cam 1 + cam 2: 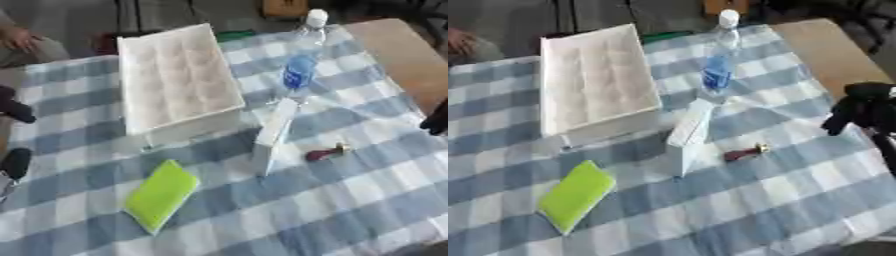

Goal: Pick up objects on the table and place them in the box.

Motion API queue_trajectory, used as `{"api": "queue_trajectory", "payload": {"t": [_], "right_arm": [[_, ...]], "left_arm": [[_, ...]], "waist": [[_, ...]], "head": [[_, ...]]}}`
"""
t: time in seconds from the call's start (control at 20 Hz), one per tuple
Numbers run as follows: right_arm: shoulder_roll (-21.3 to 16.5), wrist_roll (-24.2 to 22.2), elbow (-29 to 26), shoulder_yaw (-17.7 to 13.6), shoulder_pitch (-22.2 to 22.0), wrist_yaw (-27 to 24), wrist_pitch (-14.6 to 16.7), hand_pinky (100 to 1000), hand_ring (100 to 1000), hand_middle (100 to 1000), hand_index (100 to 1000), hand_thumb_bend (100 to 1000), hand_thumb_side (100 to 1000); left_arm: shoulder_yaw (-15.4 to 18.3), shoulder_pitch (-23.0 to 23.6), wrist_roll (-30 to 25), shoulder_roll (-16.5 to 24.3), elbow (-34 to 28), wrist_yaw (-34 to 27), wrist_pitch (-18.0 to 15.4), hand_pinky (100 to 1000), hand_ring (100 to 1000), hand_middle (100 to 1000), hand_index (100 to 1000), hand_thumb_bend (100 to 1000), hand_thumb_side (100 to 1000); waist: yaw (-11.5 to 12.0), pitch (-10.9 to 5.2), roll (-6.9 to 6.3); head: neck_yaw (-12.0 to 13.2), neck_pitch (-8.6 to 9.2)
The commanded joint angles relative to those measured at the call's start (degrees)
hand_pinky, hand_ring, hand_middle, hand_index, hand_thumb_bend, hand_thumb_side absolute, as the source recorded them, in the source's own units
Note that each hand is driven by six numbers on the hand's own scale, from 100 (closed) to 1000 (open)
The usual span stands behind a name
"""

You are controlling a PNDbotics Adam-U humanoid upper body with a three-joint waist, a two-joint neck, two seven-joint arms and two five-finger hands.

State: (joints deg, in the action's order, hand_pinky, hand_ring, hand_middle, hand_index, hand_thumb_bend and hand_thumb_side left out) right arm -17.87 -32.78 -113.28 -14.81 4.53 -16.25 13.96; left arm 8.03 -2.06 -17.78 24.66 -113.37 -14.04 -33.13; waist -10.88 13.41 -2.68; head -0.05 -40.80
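An open white box point(179, 80) sits at the back left of the checked cloth, and a white tray with compartments shows inside it. To its right a clear water bottle point(302, 55) with a blue label and a white cap stands upright. In front of that, a long white carton point(273, 135) stands on its edge. A small dark red object point(325, 152) lies just right of the carton, and a flat lime-green pad point(162, 194) lies front left. My right hand point(861, 106) hovers over the table's right edge, open, fingers pointing sideways, holding nothing. Black parts of my left hand point(14, 111) show at the left edge.
The blue-and-white checked cloth point(350, 210) covers the table; nothing lies on its front right part. A bare wooden tabletop strip point(402, 55) shows at the back right. A person's hand point(17, 37) shows beyond the far left edge, touching nothing on the table.
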Motion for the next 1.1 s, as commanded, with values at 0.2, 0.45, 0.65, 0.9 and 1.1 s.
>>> {"api": "queue_trajectory", "payload": {"t": [0.2,0.45,0.65,0.9,1.1], "right_arm": [[-0.97,-0.02,-1.31,-0.44,0.37,-0.19,0.13,584,501,596,808,100,689],[-1.1,-0.05,-1.31,-0.4,0.39,-0.15,0.15,584,501,596,809,100,689],[-1.15,-0.12,-1.31,-0.35,0.42,-0.07,0.07,584,500,596,809,100,690],[-1.35,-0.31,-1.31,-0.24,0.26,0.08,0.05,584,500,596,809,100,690],[-1.51,-0.34,-1.31,-0.21,0.05,0.11,0.13,584,500,596,809,100,689]], "left_arm": [[0.47,-0.07,-0.19,2.01,-1.22,0.38,-0.66,573,642,711,856,412,103],[0.16,0.68,-1.86,4.43,-1.22,3.05,-2.9,590,660,724,862,404,100],[-1.05,2.06,-3.13,8.22,-1.22,7.17,-6.9,591,661,726,866,403,100],[-4.69,1.56,-5.12,17.14,-1.22,17.2,-12.03,632,686,737,888,500,100],[-8.24,-1.0,-3.41,23.17,-1.22,27.86,-17.47,683,714,733,896,592,168]], "waist": [[0.1,-0.77,0.24],[0.09,-0.78,0.16],[0.03,-0.79,0.02],[-0.22,-0.99,-0.27],[-0.36,-1.15,-0.31]], "head": [[0.09,0.22],[0.08,0.4],[0.07,0.42],[-0.08,0.25],[-0.33,0.0]]}}
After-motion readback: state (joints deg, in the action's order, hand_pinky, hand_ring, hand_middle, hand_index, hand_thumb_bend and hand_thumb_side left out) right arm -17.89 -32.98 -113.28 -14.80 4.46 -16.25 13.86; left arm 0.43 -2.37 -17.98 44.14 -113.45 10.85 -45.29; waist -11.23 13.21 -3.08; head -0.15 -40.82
